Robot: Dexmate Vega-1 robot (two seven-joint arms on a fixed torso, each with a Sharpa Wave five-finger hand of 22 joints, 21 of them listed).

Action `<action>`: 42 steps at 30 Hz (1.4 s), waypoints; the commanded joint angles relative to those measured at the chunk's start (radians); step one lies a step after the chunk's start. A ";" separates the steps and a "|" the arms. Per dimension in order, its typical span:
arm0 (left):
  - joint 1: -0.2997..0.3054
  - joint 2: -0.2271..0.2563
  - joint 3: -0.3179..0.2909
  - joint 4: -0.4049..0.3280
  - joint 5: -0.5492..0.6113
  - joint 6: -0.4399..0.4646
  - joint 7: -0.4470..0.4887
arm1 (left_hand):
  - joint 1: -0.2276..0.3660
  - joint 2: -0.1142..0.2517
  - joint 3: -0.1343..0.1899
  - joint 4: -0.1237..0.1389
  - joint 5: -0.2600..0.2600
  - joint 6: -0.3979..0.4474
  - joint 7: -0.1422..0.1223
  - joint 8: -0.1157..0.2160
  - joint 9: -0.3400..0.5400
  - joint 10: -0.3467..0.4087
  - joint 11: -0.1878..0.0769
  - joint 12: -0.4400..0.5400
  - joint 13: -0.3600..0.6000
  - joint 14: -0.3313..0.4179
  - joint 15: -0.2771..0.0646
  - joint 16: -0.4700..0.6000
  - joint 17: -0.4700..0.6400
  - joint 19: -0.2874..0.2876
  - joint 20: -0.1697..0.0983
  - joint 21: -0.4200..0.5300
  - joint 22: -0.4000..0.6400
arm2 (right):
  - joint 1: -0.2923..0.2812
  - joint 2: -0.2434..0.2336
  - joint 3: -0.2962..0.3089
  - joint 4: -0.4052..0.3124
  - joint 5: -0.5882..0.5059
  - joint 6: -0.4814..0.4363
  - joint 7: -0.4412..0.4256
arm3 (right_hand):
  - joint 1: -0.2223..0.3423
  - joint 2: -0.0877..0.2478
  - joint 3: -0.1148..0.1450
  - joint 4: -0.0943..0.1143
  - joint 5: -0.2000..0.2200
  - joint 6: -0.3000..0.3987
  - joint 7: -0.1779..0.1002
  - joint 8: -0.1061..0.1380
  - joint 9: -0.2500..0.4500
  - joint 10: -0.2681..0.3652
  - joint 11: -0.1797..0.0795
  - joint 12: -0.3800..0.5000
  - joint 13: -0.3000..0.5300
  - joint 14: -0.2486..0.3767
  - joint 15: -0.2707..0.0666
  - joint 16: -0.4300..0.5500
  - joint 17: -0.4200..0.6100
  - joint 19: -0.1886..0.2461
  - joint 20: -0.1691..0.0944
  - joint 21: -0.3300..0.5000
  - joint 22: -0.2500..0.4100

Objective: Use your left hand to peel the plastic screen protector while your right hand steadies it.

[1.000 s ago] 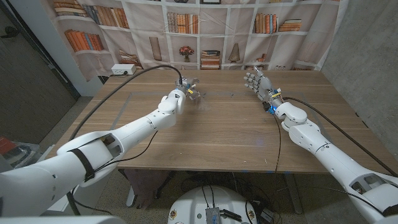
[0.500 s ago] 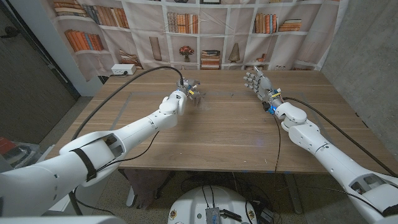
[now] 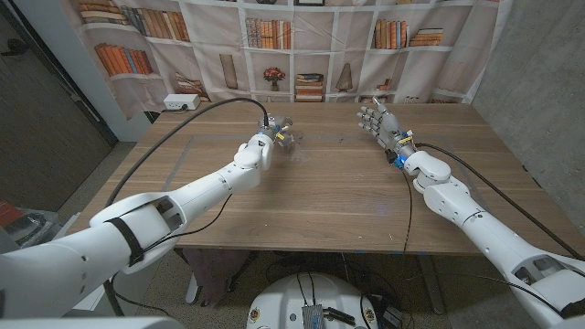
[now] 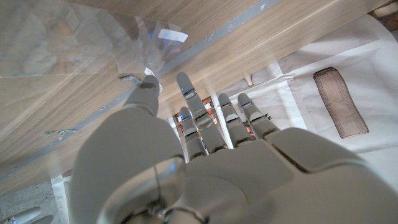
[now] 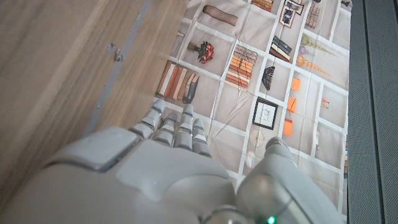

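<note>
The clear plastic screen protector is a thin see-through sheet at the tips of my left hand, over the far middle of the table. In the left wrist view the sheet hangs just above the wood, with a small pale tab at its edge. My left hand has its thumb tip on the sheet's corner beside a straight finger, and seems to pinch it. My right hand stands apart at the far right, fingers spread and upright, holding nothing. In its own wrist view my right hand has wood and the bookshelf-print backdrop ahead of it.
A white box sits at the table's far left corner. A bookshelf-print backdrop hangs behind the table. Faint tape lines mark the wood. Black cables run along both arms.
My left hand has stayed in place with the sheet. The right hand has not moved.
</note>
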 commanded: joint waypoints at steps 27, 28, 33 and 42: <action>0.004 -0.029 0.008 0.052 -0.019 -0.043 0.031 | 0.032 0.015 0.030 -0.001 -0.001 0.045 -0.004 0.005 0.003 0.033 0.000 0.005 0.003 0.030 -0.165 -0.009 0.005 0.012 0.006 -0.014 0.005 | 0.015 0.016 -0.001 0.031 0.004 0.022 0.025 | 0.001 0.011 -0.003 -0.007 -0.002 -0.001 -0.004 0.005 0.003 0.001 0.001 -0.007 0.005 -0.006 0.000 -0.002 0.002 0.007 0.007 -0.019 0.004; 0.004 -0.031 0.009 0.052 -0.018 -0.041 0.029 | 0.034 0.018 0.032 -0.001 -0.002 0.046 -0.004 0.005 0.002 0.035 -0.001 0.006 0.004 0.035 -0.167 -0.007 0.006 0.013 0.007 -0.015 0.005 | 0.015 0.017 -0.001 0.031 0.005 0.022 0.025 | 0.000 0.012 -0.003 -0.007 -0.002 -0.001 -0.004 0.005 0.003 0.000 0.001 -0.007 0.005 -0.006 0.000 -0.002 0.002 0.007 0.007 -0.020 0.004; 0.005 -0.031 0.014 0.052 -0.016 -0.044 0.023 | 0.038 0.018 0.035 -0.003 -0.002 0.050 -0.003 0.005 0.002 0.037 -0.001 0.007 0.004 0.039 -0.169 -0.007 0.006 0.015 0.005 -0.015 0.005 | 0.010 0.016 0.001 0.024 0.009 0.020 0.025 | 0.000 0.012 -0.004 -0.008 -0.002 -0.001 -0.005 0.005 0.003 -0.001 -0.001 -0.008 0.005 -0.007 0.000 -0.002 0.002 0.008 0.007 -0.023 0.005; 0.007 -0.033 0.015 0.053 -0.016 -0.041 0.021 | 0.037 0.006 0.032 -0.003 -0.006 0.051 -0.004 0.003 0.002 0.029 0.000 0.004 0.005 0.034 -0.162 -0.012 0.006 0.014 0.003 -0.018 0.005 | -0.006 0.010 0.007 0.008 0.016 0.018 0.020 | 0.000 0.013 -0.005 -0.010 -0.002 0.000 -0.005 0.005 0.003 0.000 0.000 -0.008 0.005 -0.005 0.000 -0.002 0.002 0.010 0.006 -0.027 0.005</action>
